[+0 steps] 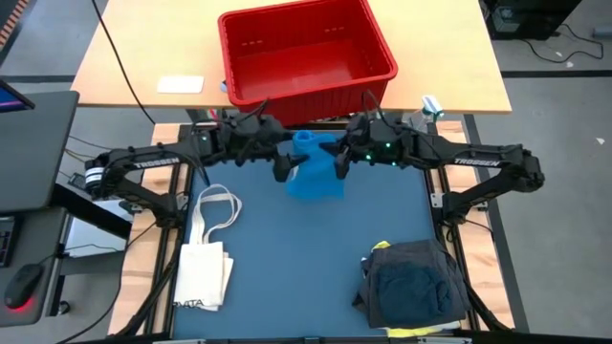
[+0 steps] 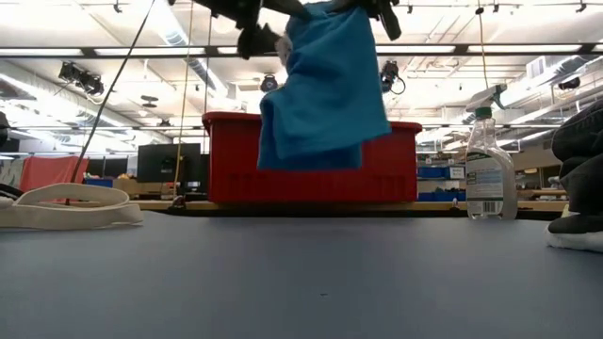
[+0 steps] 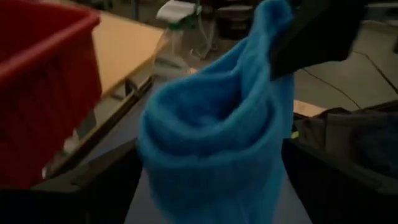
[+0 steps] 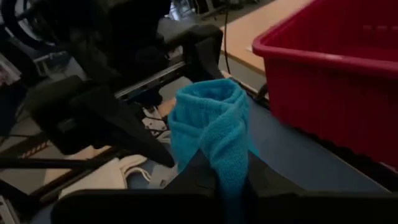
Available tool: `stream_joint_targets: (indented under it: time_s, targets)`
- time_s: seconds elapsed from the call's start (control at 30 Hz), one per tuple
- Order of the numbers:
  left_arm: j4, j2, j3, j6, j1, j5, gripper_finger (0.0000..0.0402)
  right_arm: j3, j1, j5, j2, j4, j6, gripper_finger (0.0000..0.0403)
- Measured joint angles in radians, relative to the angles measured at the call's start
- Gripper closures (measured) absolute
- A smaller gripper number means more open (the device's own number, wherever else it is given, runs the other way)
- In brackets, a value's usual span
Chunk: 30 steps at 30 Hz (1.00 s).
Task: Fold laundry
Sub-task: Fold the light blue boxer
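Blue cloth [image 1: 314,172] hanging above tabltop [image 1: 306,268]; right pincer [image 1: 341,162] pinching its edge; left pincer [image 1: 285,168] wide open, not gripping it.

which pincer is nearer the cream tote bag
Left. The left pincer hangs at the blue cloth, on the tote bag's side of the table. The right pincer holds the cloth's other edge, farther from the bag.

The blue garment [image 1: 313,170] at upper centre is soft cloth with a fuzzy, ribbed knit surface — matt throughout. Behind it, the red bin [image 1: 308,53] is smooth, faintly glossy plastic with slotted walls. The table [image 1: 306,258] looks a matt dark blue, the desk [image 1: 143,48] beyond pale smooth wood. At lower left, the tote bag [image 1: 205,266] is plain cream cloth — at lower right, dark folded garments [image 1: 413,279], matt cloth.
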Motion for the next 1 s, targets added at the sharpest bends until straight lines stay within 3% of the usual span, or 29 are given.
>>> stream_joint_targets:
  time_s: [0.13, 0.23, 0.33, 0.5, 0.53, 0.63, 0.77, 0.87, 1.0]
  targets:
    - [0.044, 0.002, 0.0, 0.113, 0.002, 0.022, 0.0019, 0.0, -0.009, -0.026, -0.001, 0.029, -0.066, 0.0381]
    - [0.055, 0.002, 0.0, 0.193, 0.008, 0.043, 0.006, 0.0, -0.036, -0.026, 0.0, 0.032, -0.109, 0.0381]
    - [0.054, 0.002, 0.015, 0.231, 0.036, 0.052, 0.0148, 0.0, -0.078, -0.055, 0.0, 0.049, -0.157, 0.0381]
    - [0.048, 0.002, 0.096, 0.278, 0.133, 0.087, 0.035, 0.0, -0.123, -0.057, 0.0, 0.121, -0.328, 0.0381]
    - [0.046, 0.002, 0.12, 0.278, 0.156, 0.115, 0.0368, 0.001, -0.129, -0.064, -0.001, 0.151, -0.357, 0.0381]
    - [0.026, 0.002, 0.184, 0.268, 0.196, 0.208, 0.0367, 0.004, -0.133, -0.074, -0.002, 0.195, -0.386, 0.0381]
    - [-0.112, 0.002, 0.196, 0.265, 0.172, 0.31, 0.0357, 0.005, -0.099, -0.09, 0.017, 0.075, -0.291, 0.0381]
    - [-0.228, 0.002, 0.121, 0.217, 0.103, 0.318, 0.0357, -0.016, -0.034, -0.113, 0.075, -0.039, -0.167, 0.0381]
    - [-0.16, 0.002, -0.09, 0.069, -0.041, 0.316, 0.0358, -0.155, 0.109, -0.144, 0.16, 0.029, 0.069, 0.0381]
